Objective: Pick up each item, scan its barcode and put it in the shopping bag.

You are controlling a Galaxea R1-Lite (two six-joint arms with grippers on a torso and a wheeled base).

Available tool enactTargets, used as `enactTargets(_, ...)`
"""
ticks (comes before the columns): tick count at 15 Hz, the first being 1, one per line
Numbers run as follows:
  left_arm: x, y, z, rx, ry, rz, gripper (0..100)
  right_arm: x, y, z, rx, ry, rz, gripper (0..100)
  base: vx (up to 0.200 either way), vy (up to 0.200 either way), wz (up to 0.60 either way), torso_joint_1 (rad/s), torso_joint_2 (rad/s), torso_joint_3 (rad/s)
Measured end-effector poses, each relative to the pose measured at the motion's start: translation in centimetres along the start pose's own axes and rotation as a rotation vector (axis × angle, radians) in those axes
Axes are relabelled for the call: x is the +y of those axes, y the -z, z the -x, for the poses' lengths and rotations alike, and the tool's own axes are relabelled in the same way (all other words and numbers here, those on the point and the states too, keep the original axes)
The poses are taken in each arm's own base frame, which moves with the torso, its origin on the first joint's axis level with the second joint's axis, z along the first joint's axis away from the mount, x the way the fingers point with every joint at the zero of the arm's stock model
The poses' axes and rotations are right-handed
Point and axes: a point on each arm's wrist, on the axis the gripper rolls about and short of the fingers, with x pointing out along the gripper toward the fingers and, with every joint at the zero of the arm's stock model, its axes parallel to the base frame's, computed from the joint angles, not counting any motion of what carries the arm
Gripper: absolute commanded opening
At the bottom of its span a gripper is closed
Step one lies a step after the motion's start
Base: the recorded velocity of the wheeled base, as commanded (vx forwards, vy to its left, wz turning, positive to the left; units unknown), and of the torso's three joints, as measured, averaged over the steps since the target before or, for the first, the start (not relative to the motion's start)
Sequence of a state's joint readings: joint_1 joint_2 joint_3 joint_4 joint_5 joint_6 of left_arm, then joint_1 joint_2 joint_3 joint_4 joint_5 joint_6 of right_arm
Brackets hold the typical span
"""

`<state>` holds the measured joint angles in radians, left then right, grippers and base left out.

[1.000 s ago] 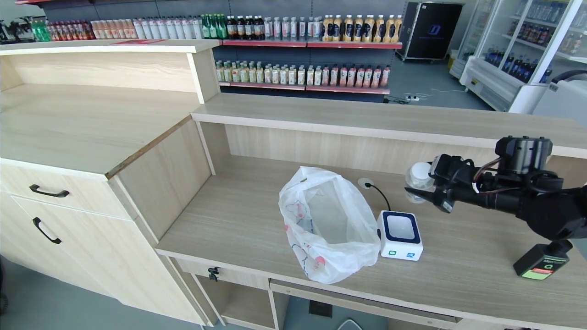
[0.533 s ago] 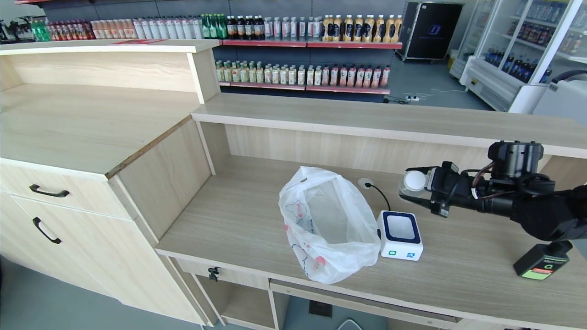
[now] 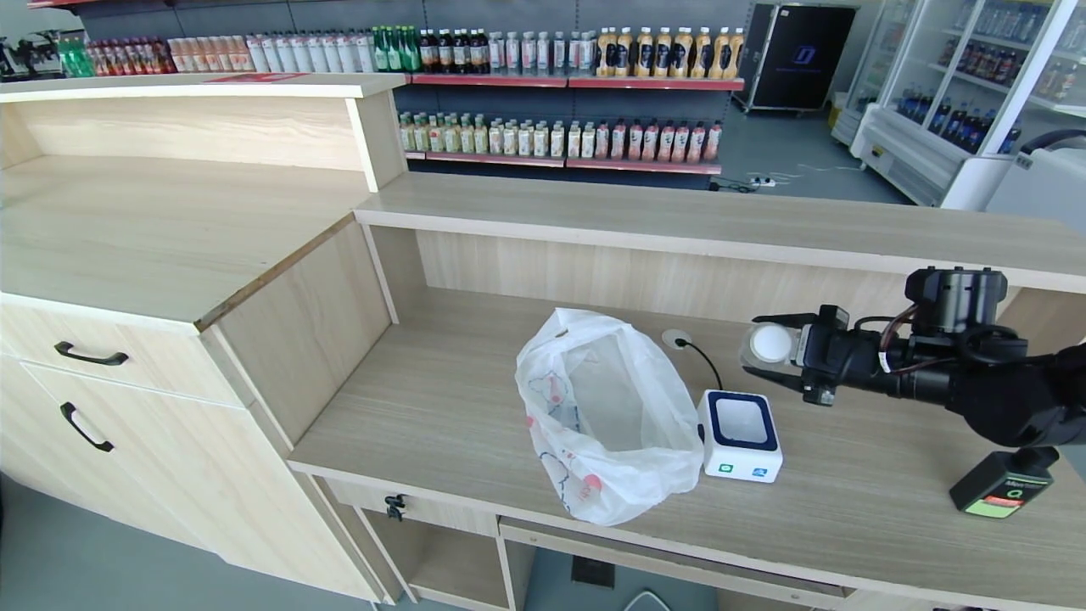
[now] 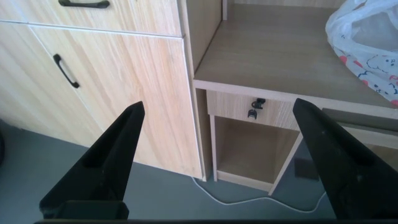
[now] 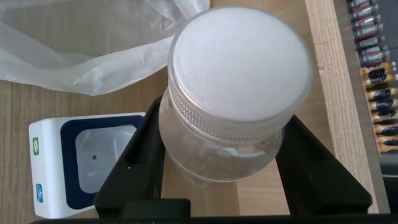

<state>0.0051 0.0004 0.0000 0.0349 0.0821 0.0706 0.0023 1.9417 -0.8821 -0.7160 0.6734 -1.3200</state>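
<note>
The counter (image 3: 475, 407) carries all the task's things in its low middle part, within reach of both arms. The bag (image 3: 607, 416) lies there with its mouth wide open toward the robot, probably so that an item can be dropped in without a second hand to hold it. The scanner (image 3: 740, 434) stands just beside the bag on the right, touching its plastic, with its window facing up. I think this short way from scanner to bag is on purpose.

The right gripper (image 3: 758, 345) holds the jar (image 5: 236, 93) in the air, behind and a little above the scanner and not yet over the window. Its jaws stand moderately open, closed on the clear body of the jar from two sides, below the white lid. The jar is tilted, with its lid toward the robot. I cannot see a barcode, so I cannot tell if the label already faces the window. My judgement is that the scan step is in hand.

The left gripper (image 4: 217, 109) is held high before the counter front, jaws wide apart and empty, out of the way.

A dark bottle (image 3: 1001, 485) waits on the counter at the far right, below the right arm.
</note>
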Motion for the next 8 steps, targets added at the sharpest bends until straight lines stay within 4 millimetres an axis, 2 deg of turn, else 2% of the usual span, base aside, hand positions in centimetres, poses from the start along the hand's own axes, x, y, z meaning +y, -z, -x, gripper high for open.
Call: enactTargets(8, 0.00, 0.00, 0.00, 0.000, 0.000, 0.000, 100, 0.66, 0.48, -0.50, -0.031, -0.033, -0.008, 0, 0.000, 0.000, 0.00, 0.000, 0.00, 0.000)
